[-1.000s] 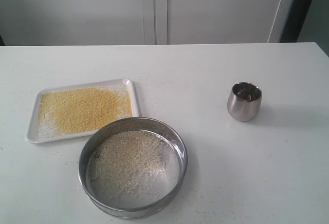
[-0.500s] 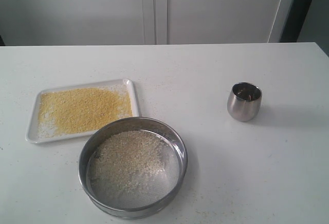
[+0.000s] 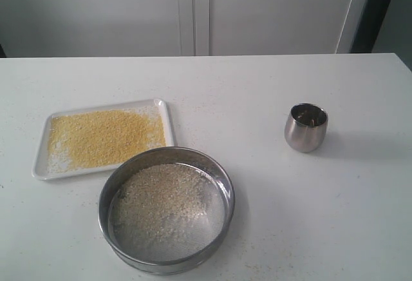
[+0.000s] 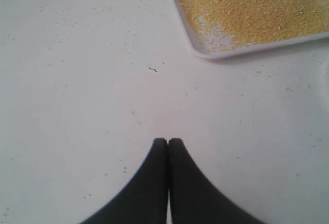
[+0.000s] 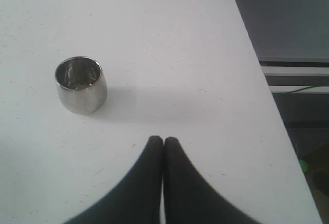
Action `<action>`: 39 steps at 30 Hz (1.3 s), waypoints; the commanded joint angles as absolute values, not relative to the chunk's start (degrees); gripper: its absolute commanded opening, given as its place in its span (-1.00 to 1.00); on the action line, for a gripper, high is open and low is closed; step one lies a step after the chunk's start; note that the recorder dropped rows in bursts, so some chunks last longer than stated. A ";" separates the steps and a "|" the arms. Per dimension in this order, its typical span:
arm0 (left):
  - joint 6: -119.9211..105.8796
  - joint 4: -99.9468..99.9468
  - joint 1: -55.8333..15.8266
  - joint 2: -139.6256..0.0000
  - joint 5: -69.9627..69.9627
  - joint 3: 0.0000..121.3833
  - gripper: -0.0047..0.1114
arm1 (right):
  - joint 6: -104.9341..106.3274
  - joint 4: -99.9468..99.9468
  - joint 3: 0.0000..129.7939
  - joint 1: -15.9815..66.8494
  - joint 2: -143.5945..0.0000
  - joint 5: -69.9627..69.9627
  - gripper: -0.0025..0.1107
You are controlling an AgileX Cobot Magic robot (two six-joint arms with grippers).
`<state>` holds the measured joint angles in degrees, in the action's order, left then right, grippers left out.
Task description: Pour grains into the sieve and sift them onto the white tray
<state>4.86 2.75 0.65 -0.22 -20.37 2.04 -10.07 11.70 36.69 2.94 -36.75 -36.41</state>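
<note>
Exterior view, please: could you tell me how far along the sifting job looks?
Done: fine yellow grains cover the white tray, coarse pale grains lie in the sieve, and the steel cup stands apart, apparently empty. In hand: nothing; the left gripper and right gripper are shut and empty. Left: seemingly nothing.
</note>
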 commanded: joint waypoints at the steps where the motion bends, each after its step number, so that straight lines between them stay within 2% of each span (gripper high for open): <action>1: 2.50 1.37 0.83 0.00 -20.56 1.79 -0.92 | -10.36 11.61 36.53 2.64 -36.68 -36.02 -0.96; 39: 0.00 0.00 0.83 0.00 -19.09 0.00 -0.92 | -11.44 11.61 36.53 2.64 -36.68 -36.03 -0.96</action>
